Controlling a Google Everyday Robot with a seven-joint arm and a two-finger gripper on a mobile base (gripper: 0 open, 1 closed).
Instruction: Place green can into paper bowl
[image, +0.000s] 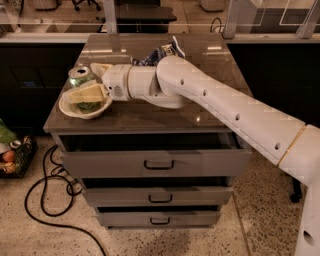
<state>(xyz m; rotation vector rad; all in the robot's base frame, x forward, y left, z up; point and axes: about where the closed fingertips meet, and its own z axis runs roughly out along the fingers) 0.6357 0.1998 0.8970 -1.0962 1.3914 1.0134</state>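
Note:
The green can (80, 76) stands upright inside the off-white paper bowl (74, 113) at the left front corner of the cabinet top. My gripper (84, 82) reaches in from the right and straddles the can. One pale finger (89, 94) lies across the can's front, and the other finger (101, 68) sits behind it. The fingers are wide open around the can. The can's lower half is hidden by the front finger and the bowl's rim.
A wrinkly blue-and-white snack bag (159, 52) lies behind my wrist. The cabinet top (210, 65) is dark and glossy, and its top drawer (155, 160) is pulled slightly out. A black cable (42, 200) loops on the floor at left, beside a basket (12, 157).

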